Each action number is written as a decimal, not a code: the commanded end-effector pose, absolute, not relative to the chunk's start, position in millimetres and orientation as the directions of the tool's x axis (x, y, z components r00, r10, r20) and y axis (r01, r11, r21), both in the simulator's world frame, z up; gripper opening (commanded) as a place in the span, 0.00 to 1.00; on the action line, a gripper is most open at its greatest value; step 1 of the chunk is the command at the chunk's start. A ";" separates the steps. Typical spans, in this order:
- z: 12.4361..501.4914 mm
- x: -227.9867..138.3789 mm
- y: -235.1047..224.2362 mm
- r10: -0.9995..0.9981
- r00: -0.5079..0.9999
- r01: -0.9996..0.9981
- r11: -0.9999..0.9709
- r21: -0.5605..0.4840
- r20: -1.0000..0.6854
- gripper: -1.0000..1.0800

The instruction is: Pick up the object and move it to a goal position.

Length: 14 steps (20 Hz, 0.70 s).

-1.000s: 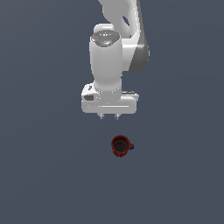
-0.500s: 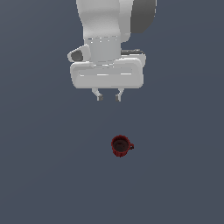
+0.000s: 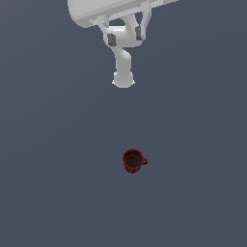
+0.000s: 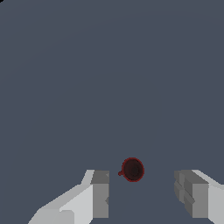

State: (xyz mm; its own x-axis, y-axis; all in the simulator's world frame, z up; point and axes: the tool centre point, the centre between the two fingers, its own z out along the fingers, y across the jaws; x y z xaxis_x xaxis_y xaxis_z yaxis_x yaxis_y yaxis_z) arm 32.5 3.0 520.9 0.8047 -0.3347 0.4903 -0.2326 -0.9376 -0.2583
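Item: dark red mug upright on bench, untouched; gripper well above w/ fingers apart (empty), rising away from it.

The setting is a single flat surface of dark slate grey with a blue cast; it fills the exterior view from edge to edge, and the wrist view shows the same plain ground; no seam, edge or horizon breaks it (so floor and backdrop cannot be told apart); the tone is smooth and matte, without grain, pattern or texture; the light is soft and even, with no bright spot and no hard-edged shadow anywhere on the grey; in the wrist view the tone is much the same all across the frame.
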 end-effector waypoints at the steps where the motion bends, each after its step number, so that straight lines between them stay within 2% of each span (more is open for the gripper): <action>1: 558.5 24.0 11.0 -0.361 0.764 -0.243 -0.929 -0.280 0.534 0.62; 8: 641.7 -2.1 47.4 -0.405 0.655 -0.262 -0.914 -0.310 0.638 0.62; 14: 683.4 -20.1 93.0 -0.415 0.573 -0.278 -0.910 -0.309 0.707 0.62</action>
